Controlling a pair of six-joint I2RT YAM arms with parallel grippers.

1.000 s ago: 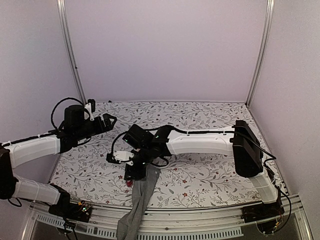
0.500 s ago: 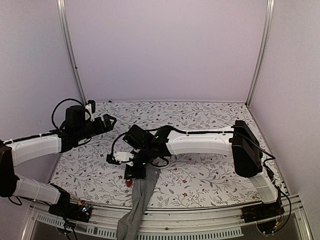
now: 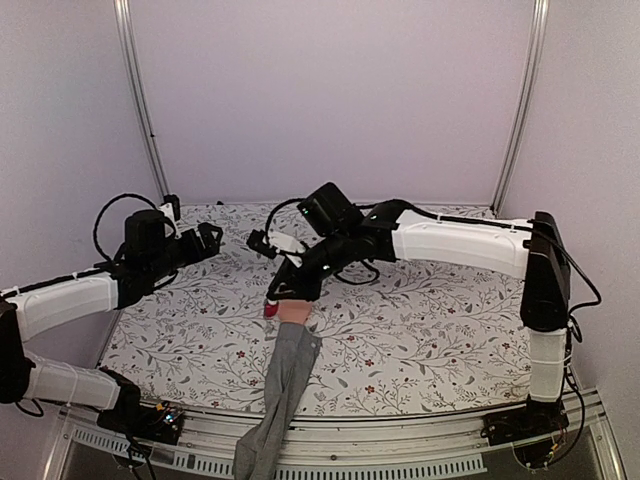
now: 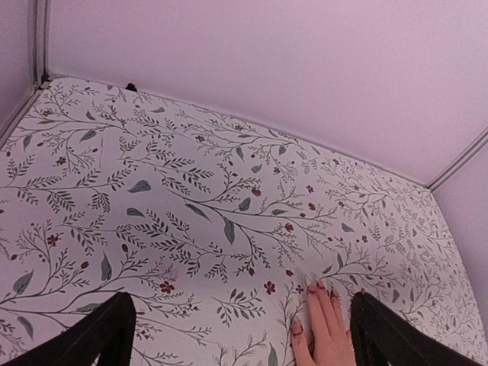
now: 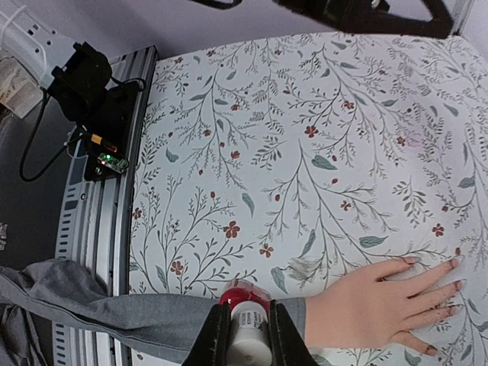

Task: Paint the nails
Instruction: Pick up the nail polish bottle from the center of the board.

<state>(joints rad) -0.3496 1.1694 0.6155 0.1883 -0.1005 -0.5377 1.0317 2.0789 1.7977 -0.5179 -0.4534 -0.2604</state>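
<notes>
The peach mannequin hand [image 3: 293, 312] lies flat on the floral table, fingers pointing to the far side, its grey sleeve [image 3: 278, 390] trailing over the near edge. In the right wrist view the hand [image 5: 377, 305] shows pale nails [image 5: 456, 262] at its spread fingertips. My right gripper [image 3: 281, 296] is shut on the small red polish bottle [image 3: 271, 311], held at the hand's wrist; the bottle [image 5: 245, 293] shows between my right gripper [image 5: 248, 313] fingers, over the sleeve cuff [image 5: 114, 316]. My left gripper [image 3: 210, 240] is open and empty; the left wrist view [image 4: 242, 305] shows the hand [image 4: 326, 332] and nails [image 4: 313, 287] near the right finger.
The table's near edge has an aluminium rail with a circuit board and cables [image 5: 107, 156]. Lilac walls and metal posts [image 3: 140, 100] close in the back and sides. A black cable [image 3: 110, 215] loops above the left arm.
My right arm has swung up and toward the far side, carrying the red bottle from the left side of the sleeve to the hand's wrist and uncovering the hand. The left arm barely moved.
</notes>
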